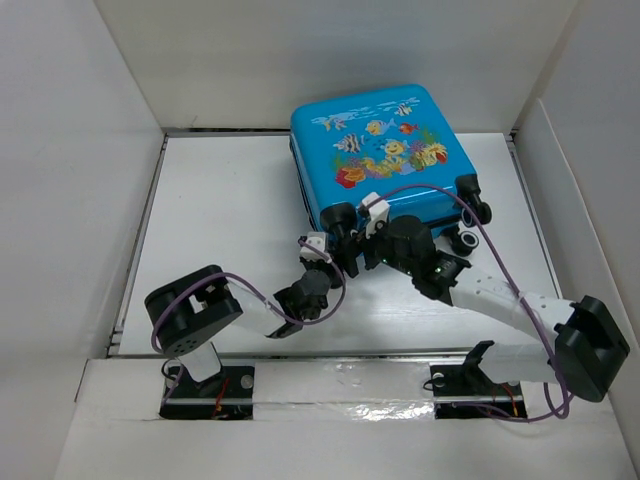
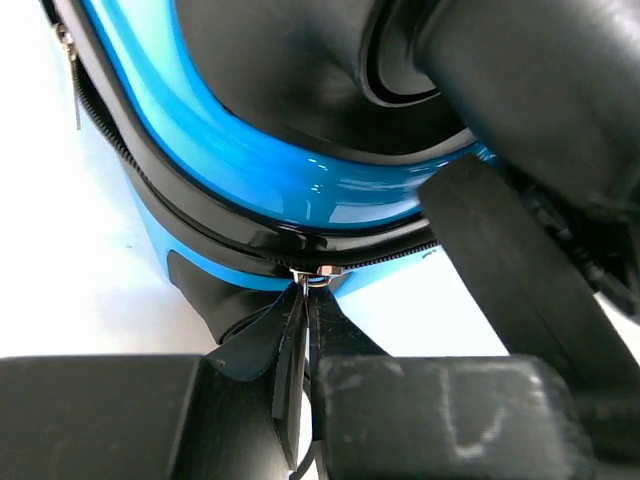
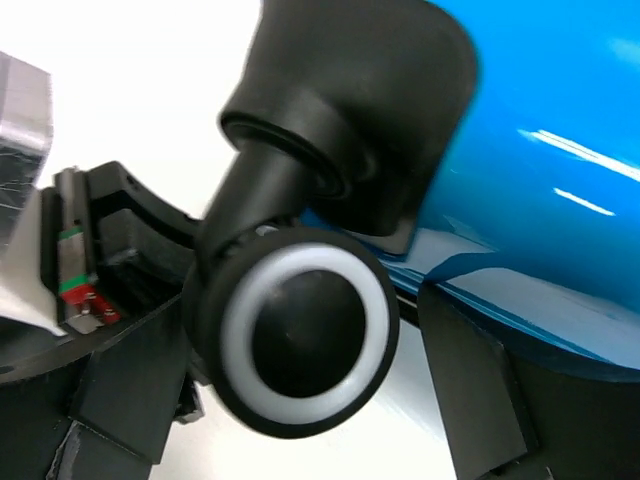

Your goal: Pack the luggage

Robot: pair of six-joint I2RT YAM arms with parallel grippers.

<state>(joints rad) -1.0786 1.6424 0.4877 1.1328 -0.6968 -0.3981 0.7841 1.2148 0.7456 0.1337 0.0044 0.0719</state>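
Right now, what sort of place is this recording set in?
Probably a lab robot cell: plain white walls box in a white table, the left arm and right arm are mounted at its near edge, and a blue suitcase lies on it.

Light: bright, even; shadows soft.
My wrist views go soft up close; glare streaks the luggage (image 3: 575, 170), wheel (image 3: 300, 345) edge blurred.
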